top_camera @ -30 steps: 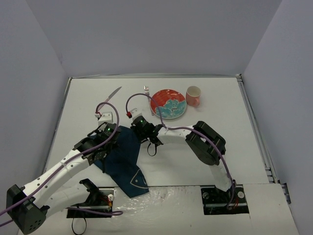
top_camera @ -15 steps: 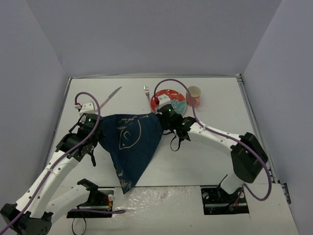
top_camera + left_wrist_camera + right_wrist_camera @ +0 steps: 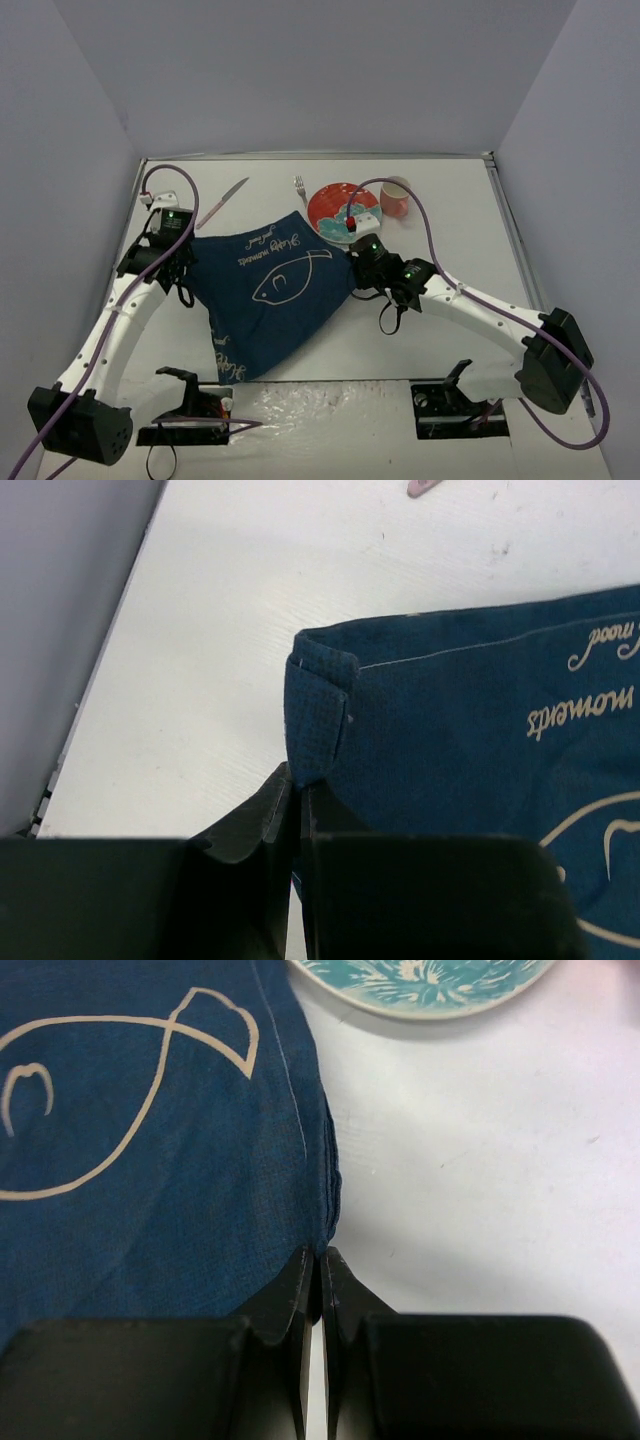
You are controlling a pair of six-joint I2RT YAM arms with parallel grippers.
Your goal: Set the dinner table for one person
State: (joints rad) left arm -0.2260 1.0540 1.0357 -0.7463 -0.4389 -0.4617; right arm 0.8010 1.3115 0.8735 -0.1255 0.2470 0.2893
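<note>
Left gripper (image 3: 296, 783), bottom of its wrist view: jaws pressed together, clamped on the folded-over corner of the placemat (image 3: 460, 750). Bare white surface lies to the left of and above that corner.

Right gripper (image 3: 320, 1263), bottom of its wrist view: jaws also together, nipped on the placemat's edge. The fish drawing sits in the upper left of that frame.

Top view:
- Table (image 3: 450, 330): white, spans the middle of the frame and lies under every item.
- Placemat: on the table left of centre, skewed, with one corner pointing toward the lower edge of the frame. The left gripper is at its left corner, the right gripper at its right corner.
- Knife (image 3: 222, 203): above the mat's upper left, angled, apart from the cloth.
- Fork (image 3: 300, 189): just above the mat's top edge, between knife and plate.
- Plate (image 3: 335, 208): red with a teal pattern, near the mat's upper right corner. Cannot tell whether they touch.
- Cup (image 3: 395, 197): pink, just right of the plate.
- Cable (image 3: 425, 235): purple, loops over the plate and cup.
</note>
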